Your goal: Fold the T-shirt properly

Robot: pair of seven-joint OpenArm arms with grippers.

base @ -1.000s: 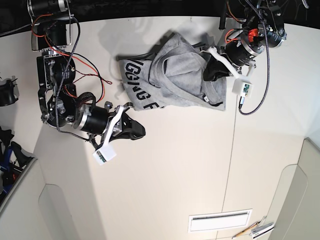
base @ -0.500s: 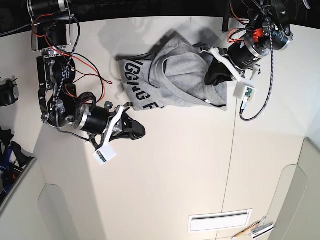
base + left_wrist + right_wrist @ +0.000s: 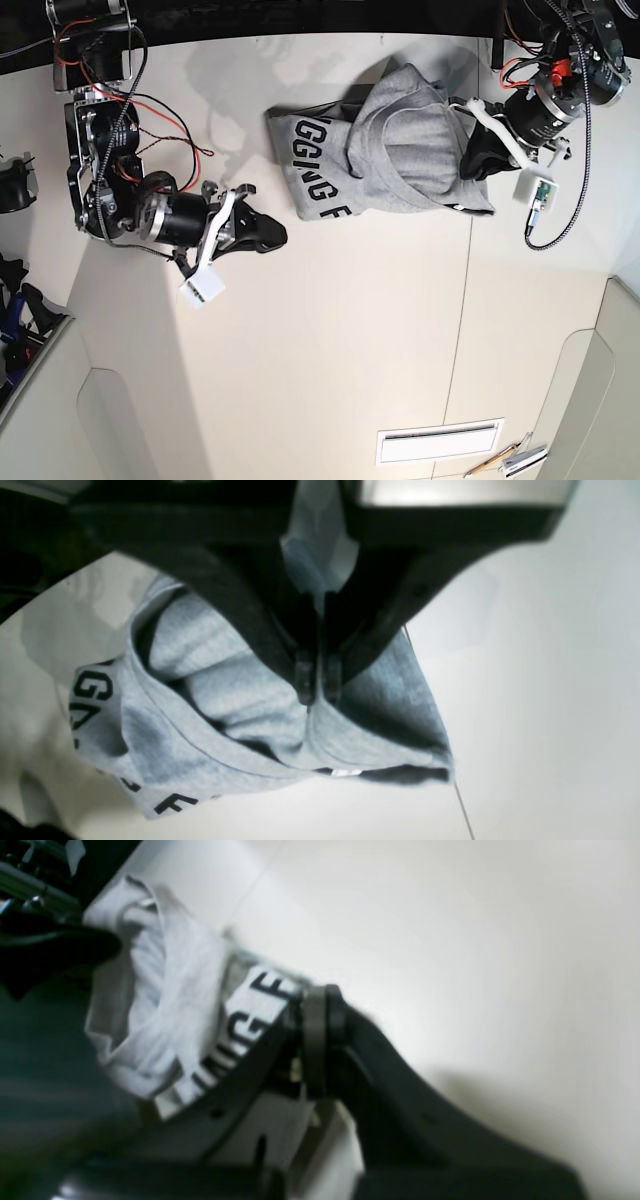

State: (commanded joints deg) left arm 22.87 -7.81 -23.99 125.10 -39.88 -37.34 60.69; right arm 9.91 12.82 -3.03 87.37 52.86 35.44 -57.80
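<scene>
Your left claw (image 3: 478, 160), clamped on the T-shirt (image 3: 385, 155), has dragged the bunched shirt sideways across the table (image 3: 350, 330) in the last second. Your right claw (image 3: 262, 232) sits closed and empty nearby. The shirt is still crumpled, so spread it flat first.

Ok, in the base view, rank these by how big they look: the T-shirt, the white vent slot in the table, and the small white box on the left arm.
1. T-shirt, clearly the largest.
2. White vent slot, long but narrow.
3. Small white box, the smallest.
</scene>
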